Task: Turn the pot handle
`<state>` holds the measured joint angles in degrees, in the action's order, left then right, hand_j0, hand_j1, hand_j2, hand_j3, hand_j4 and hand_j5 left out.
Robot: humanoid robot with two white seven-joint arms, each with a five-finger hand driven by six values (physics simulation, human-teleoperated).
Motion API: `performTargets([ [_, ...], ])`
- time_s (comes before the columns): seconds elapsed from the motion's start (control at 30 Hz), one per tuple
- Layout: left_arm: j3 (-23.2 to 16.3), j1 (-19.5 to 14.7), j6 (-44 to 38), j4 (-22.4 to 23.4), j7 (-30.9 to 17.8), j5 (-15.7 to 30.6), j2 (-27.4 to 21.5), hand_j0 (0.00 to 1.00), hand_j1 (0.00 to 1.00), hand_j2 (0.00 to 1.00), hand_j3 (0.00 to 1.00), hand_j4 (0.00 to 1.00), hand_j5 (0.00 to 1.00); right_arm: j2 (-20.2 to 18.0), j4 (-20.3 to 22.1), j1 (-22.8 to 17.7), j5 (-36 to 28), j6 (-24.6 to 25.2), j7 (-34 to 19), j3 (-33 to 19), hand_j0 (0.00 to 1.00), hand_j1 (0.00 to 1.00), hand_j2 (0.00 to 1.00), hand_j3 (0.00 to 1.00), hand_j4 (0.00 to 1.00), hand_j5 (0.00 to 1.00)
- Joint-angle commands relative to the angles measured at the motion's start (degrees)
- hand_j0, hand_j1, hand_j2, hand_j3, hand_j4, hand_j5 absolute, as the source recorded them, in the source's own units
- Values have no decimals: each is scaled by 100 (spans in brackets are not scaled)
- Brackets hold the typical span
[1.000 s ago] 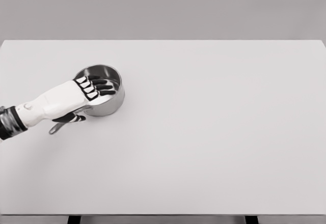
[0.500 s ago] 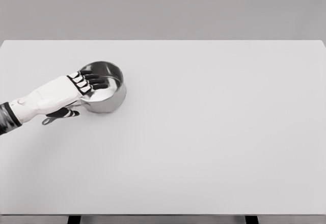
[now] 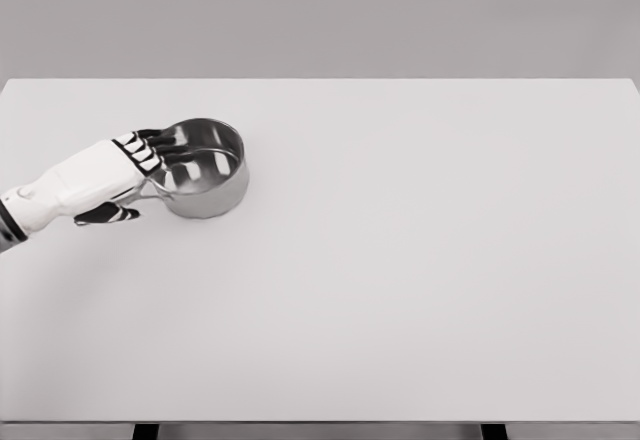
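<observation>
steel pot (image 3: 200,170): upright near the table's (image 3: 420,290) left edge, toward the far side. left hand (image 3: 105,178): fingers (image 3: 160,146) hooked over pot's left rim, thumb underneath, gripping the handle side.

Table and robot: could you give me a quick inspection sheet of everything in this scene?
Surface: white table, plain and flat.
Job's things: steel pot upright near the table's left side; its handle is mostly hidden under the hand, pointing left.
Clutter: nothing seen.
Hands: left hand lies over the handle, fingers reaching over the pot's rim, thumb below; the grip itself is hidden. Right hand not in view.
Cables: nothing seen.
Surroundings: plain grey backdrop; dark table legs at the bottom edge.
</observation>
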<state>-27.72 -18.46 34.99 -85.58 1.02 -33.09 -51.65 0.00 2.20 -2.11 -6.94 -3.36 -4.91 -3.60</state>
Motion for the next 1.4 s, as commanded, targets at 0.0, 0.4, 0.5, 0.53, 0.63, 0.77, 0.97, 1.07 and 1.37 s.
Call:
performTargets([
  [0.0, 39, 9, 1, 50, 4, 40, -204, 100, 100, 100, 100, 100, 100, 0, 0, -9, -1, 2, -1, 0, 100, 100, 100, 100, 100, 100],
  [0.4, 153, 0, 1, 446, 4, 40, -257, 100, 100, 100, 100, 100, 100, 0, 0, 0, -1, 2, -1, 0, 100, 100, 100, 100, 100, 100],
  [0.5, 188, -9, 1, 525, 4, 40, -257, 100, 100, 100, 100, 100, 100, 0, 0, 0, -1, 2, -1, 0, 100, 100, 100, 100, 100, 100],
  [0.53, 215, -9, 1, 543, 4, 40, -257, 100, 100, 100, 100, 100, 100, 0, 0, -9, -1, -7, -1, 0, 100, 100, 100, 100, 100, 100],
  [0.63, 276, -9, 1, 587, 4, 40, -249, 100, 100, 100, 100, 100, 100, 0, 0, 0, -1, 2, -1, 0, 100, 100, 100, 100, 100, 100],
  [0.77, 303, -9, 1, 745, 4, 40, -240, 100, 100, 100, 100, 100, 100, 0, 0, 0, -1, 2, -1, 0, 100, 100, 100, 100, 100, 100],
  [0.97, 382, -9, 1, 815, 4, 40, -231, 100, 100, 100, 100, 100, 100, 0, 0, 0, -1, 2, -1, 0, 100, 100, 100, 100, 100, 100],
  [1.07, 417, -18, 1, 903, 4, 40, -222, 100, 100, 100, 100, 100, 100, 0, 0, 0, -1, 2, -1, 0, 100, 100, 100, 100, 100, 100],
  [1.37, 487, -44, 1, 1088, 4, 40, -205, 100, 100, 100, 100, 100, 100, 0, 0, 0, -1, 2, -1, 0, 100, 100, 100, 100, 100, 100],
])
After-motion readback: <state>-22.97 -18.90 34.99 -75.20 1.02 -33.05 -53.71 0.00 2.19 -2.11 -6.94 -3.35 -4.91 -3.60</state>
